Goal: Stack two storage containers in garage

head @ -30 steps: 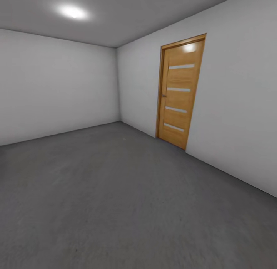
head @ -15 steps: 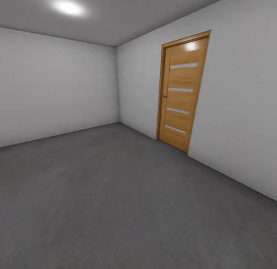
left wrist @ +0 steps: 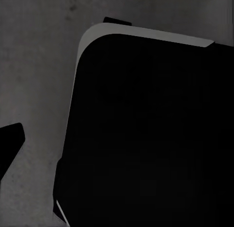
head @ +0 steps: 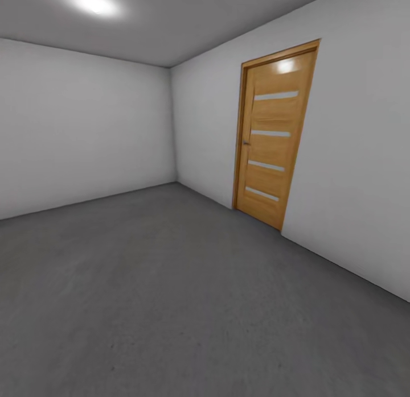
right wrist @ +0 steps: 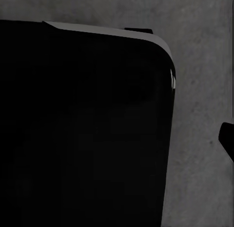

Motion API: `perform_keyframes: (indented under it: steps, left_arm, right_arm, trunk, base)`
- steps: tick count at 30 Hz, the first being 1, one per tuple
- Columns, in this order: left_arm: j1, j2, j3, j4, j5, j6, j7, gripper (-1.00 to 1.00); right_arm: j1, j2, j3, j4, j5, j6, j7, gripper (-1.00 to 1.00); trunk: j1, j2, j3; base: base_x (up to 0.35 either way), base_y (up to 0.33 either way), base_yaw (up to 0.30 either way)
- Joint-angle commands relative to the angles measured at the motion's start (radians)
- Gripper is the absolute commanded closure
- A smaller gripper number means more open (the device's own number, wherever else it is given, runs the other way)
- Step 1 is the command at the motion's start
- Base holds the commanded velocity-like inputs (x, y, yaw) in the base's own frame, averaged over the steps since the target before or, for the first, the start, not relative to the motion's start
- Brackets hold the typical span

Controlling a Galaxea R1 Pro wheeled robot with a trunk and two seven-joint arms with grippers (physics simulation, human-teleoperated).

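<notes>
2 grey-white walls (head: 85,124), a wooden door (head: 272,138), bare concrete floor (head: 171,294); grippers' state can't be told, possibly hidden by dark bodywork (left wrist: 146,139).

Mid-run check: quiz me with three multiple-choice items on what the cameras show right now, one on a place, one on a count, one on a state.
1. Where is the wooden door?
A. In the wall on the right
B. In the far wall on the left
C. Flat on the floor

2. How many pale horizontal strips cross the door leaf?
A. Two
B. Four
C. Six

3. Is the door open or shut?
A. Wide open
B. Ajar
C. Shut

Key: 1 A, the door is set in the right-hand wall above the grey floor. 2 B, four strips show. 3 C, the leaf fills its frame with no gap.
</notes>
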Motion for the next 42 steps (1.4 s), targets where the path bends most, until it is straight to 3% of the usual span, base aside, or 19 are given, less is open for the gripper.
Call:
perform_keyframes:
  steps: [1,42]
  left_arm:
    - [0.0,0.0,0.0,0.0,0.005,-0.002,0.001,-1.0]
    - [0.0,0.0,-0.001,0.0,0.004,-0.001,0.0,-1.0]
  right_arm:
    - [0.0,0.0,-0.001,0.001,0.005,-0.004,0.0,-1.0]
    - [0.0,0.0,-0.001,0.001,0.005,-0.004,0.0,-1.0]
  trunk:
    - [0.001,0.0,-0.001]
    - [0.001,0.0,-0.001]
  base:
    - [0.323,0.0,0.0]
    - [0.323,0.0,0.0]
